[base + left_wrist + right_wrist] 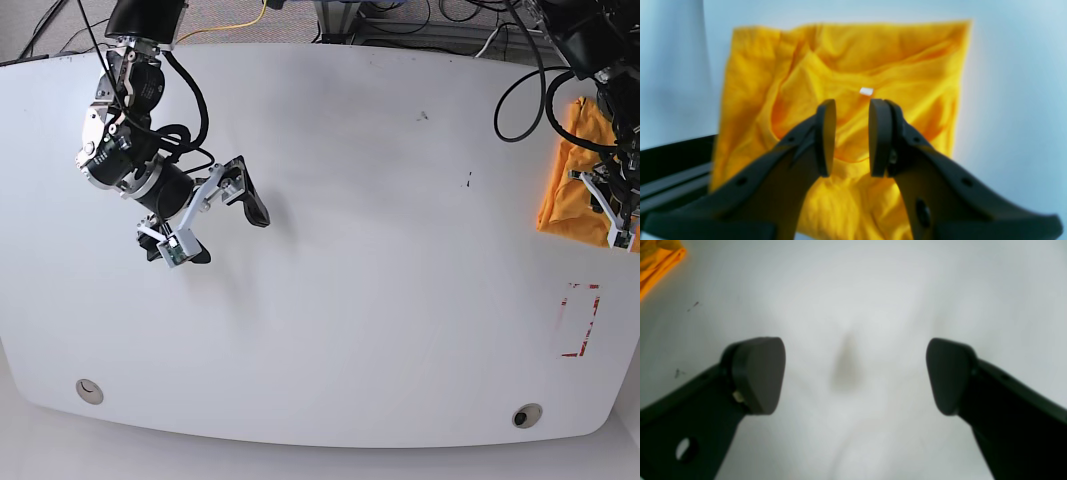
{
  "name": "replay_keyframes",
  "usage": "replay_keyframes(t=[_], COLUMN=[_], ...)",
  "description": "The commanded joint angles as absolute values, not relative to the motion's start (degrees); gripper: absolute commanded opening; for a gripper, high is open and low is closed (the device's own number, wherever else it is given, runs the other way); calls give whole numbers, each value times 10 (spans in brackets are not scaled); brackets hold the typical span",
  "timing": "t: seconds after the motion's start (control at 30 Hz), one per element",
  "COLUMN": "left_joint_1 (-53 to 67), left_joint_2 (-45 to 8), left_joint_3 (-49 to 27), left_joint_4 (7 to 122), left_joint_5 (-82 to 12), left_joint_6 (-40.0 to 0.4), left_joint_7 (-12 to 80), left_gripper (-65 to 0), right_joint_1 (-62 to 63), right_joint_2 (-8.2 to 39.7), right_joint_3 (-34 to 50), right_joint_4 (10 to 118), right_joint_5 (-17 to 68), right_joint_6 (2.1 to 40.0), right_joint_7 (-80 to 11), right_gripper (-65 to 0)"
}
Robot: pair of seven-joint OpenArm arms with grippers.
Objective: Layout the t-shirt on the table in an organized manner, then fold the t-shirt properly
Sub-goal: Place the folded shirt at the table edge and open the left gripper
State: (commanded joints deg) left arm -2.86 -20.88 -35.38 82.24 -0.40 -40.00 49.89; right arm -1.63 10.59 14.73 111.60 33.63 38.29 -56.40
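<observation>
From the left wrist camera, the left pincer (852,136) hangs just above the t-shirt (846,76), its two dark pads standing a narrow gap apart with nothing between them. The shirt lies bunched and folded over on the white counter (1007,100), neck opening toward the camera, and a small white tag (866,91) shows inside the collar; the picture is too blurred to read anything on it. From the right wrist camera, the right pincer (855,375) is spread wide over bare counter (873,290), with only an orange corner of the shirt (656,263) at the upper left and a few dark specks (693,306) nearby. In the base view, the shirt (572,190) sits crumpled at the counter's far right edge, under the left arm, well apart from the right pincer (215,225) on the other side. A red-marked rectangle (580,320) lies on the counter (380,250) below the shirt, and two round holes (89,391) sit near the front edge.
</observation>
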Motion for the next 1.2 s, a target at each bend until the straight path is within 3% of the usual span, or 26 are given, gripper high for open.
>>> replay_keyframes(t=[0.3, 0.57, 1.03, 1.2], left_joint_1=[-29, -20, 3, -7], left_joint_2=[-248, -278, -286, -251], left_joint_3=[-359, -422, -429, -425], left_joint_4=[668, 611, 612, 682], left_joint_5=[-5, -5, -7, -5], left_joint_6=[-400, -400, -400, -400], left_joint_7=[435, 433, 433, 436], left_gripper=[-497, -497, -497, -497], right_joint_1=[-17, -17, -24, -22], right_joint_2=[105, 105, 82, 82], right_joint_3=[147, 148, 146, 145], right_joint_4=[1116, 1117, 1118, 1111], right_joint_5=[338, 338, 336, 334], right_joint_6=[383, 383, 382, 381], right_joint_7=[-564, -564, -564, -561], right_gripper=[0, 0, 0, 0])
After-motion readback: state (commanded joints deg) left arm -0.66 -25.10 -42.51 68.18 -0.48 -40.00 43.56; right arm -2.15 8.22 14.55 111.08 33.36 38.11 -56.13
